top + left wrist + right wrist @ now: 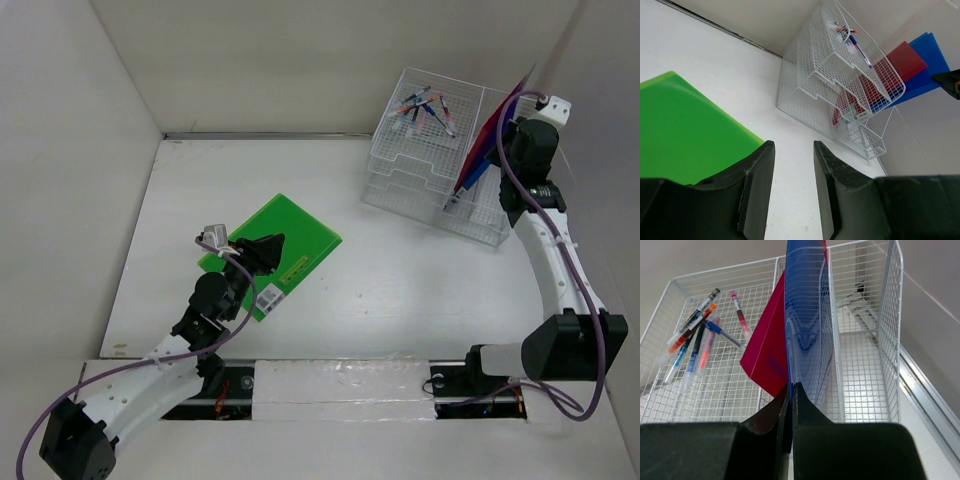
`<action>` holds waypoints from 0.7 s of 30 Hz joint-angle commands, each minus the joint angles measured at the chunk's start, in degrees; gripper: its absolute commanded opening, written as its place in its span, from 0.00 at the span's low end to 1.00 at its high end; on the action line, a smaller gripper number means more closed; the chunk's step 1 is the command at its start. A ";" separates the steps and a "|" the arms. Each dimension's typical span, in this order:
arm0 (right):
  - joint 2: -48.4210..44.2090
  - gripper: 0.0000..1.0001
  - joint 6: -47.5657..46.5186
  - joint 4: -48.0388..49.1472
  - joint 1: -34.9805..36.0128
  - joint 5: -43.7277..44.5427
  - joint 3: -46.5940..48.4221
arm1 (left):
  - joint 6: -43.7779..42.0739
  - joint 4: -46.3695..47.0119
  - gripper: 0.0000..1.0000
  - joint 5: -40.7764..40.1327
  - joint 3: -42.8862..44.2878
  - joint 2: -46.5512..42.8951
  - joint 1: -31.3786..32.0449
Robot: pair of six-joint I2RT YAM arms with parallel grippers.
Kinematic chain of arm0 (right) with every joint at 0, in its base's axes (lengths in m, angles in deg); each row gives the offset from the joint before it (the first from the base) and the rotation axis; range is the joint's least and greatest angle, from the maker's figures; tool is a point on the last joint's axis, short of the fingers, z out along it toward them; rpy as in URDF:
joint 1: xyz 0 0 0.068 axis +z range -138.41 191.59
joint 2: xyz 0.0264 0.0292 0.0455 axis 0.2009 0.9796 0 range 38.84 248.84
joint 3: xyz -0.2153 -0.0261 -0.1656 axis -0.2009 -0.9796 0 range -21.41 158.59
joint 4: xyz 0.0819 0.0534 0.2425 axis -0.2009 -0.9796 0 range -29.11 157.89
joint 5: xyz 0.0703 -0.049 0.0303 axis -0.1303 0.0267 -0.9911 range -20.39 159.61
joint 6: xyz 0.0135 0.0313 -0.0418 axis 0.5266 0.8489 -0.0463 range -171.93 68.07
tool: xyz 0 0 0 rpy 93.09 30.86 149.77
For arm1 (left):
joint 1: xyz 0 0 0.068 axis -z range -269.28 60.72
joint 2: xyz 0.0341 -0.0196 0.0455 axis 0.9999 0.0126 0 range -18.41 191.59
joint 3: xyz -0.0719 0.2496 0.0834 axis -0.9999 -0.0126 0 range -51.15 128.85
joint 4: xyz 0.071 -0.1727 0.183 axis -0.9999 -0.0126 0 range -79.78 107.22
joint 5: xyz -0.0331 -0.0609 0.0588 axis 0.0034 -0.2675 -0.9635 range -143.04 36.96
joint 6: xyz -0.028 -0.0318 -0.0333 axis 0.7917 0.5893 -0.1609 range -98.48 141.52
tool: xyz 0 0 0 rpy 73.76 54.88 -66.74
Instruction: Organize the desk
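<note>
Pinching: blue folder (807,315) clamped edge-on by right gripper (791,387)
Risk: folder may be snagged on rack (420,180) wire, one o'clock
Left gripper (793,147): spread, empty

Work surface: desk (400,300), a flat matte white top, the widest item in view.
Back wall: back panel (300,60), plain off-white and upright, meeting the desk at its far edge.
Joint: dark seam (260,134) running along the foot of the back panel.
Side walls: left panel (60,200) and right panel (615,150), both upright, white and bare.
Near edge: glossy strip (340,382), possibly clear film over white; the view is too coarse to confirm.
Light: even and diffuse, with soft shadows and slight glare on the glossy strip.
</note>
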 commanded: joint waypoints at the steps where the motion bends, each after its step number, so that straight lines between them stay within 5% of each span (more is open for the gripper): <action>1: 0.80 0.00 2.71 4.80 -0.11 -3.33 0.60 | 0.15 3.60 0.33 0.35 -0.55 -0.27 -0.17; 5: 2.82 0.00 3.67 2.43 -0.11 -3.95 1.83 | -0.02 3.25 0.33 0.53 -0.47 -0.88 -0.17; 8: 2.74 0.19 4.38 1.55 -0.11 -4.91 2.45 | 0.06 3.16 0.33 0.09 -0.47 -0.88 -0.17; 12: 0.90 0.56 5.96 0.05 -0.11 -5.35 3.06 | 0.06 3.25 0.33 0.01 -0.47 -0.62 -0.17; 15: -1.03 0.70 6.31 -1.17 0.68 -5.36 3.33 | 0.06 3.16 0.33 0.35 -0.38 -0.44 -0.17; 21: -9.46 0.73 8.06 0.57 7.09 1.49 -1.84 | -0.11 2.99 0.33 -0.17 -0.47 -0.88 -0.17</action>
